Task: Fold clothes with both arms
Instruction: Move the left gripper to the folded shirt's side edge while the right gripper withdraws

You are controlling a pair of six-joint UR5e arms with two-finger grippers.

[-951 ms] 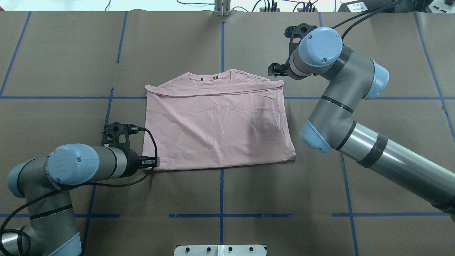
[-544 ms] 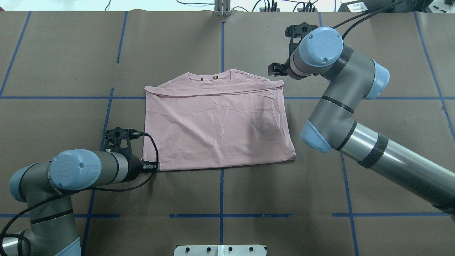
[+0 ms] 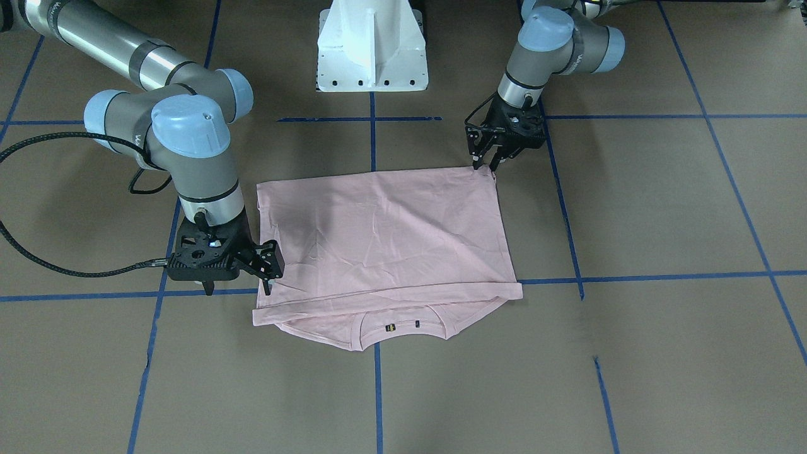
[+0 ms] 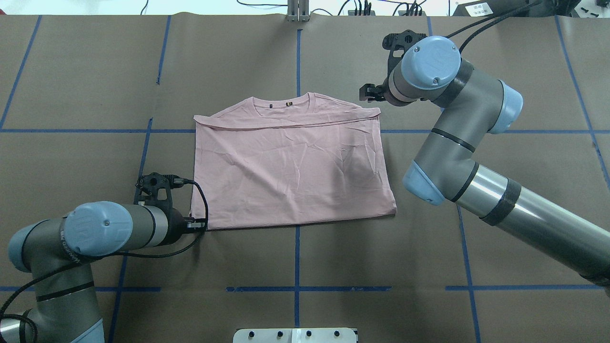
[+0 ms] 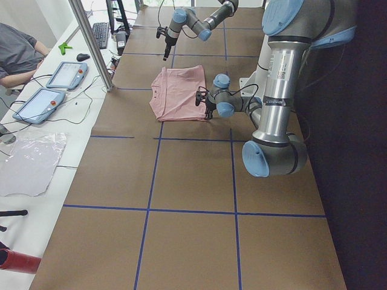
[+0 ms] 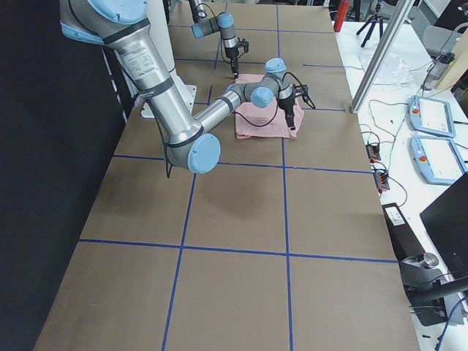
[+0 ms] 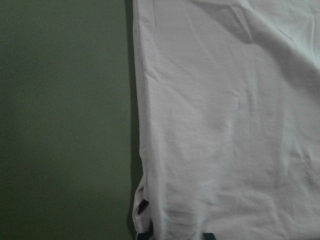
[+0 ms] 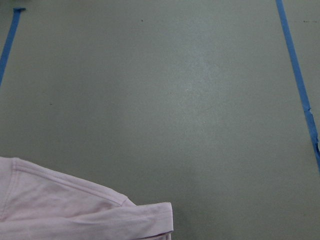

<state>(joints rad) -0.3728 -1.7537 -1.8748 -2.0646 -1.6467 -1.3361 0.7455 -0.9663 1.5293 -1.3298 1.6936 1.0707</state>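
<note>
- Straddling the T-shirt's (image 4: pixel 290 171) corner nearest the robot on its left, the left gripper (image 3: pixel 485 164) has its fingers a little apart. Its wrist view shows two dark tips with pink hem between them, not pressed together.
- Right gripper (image 3: pixel 271 271): fingers spread, holding nothing, raised above the table just beside the far right corner where the folded edge ends.
- Left arm (image 4: pixel 95 228): elbow tucked near the robot, gripper angled down at the corner.
- Right arm (image 4: pixel 448 128): bent at the elbow, last link upright beside the shirt.
- T-shirt: flat at mid-table (image 4: pixel 429 262), lower half folded over the chest, its edge just short of the collar (image 3: pixel 403 328), which faces away from the robot. Plain pink, lightly creased.
</note>
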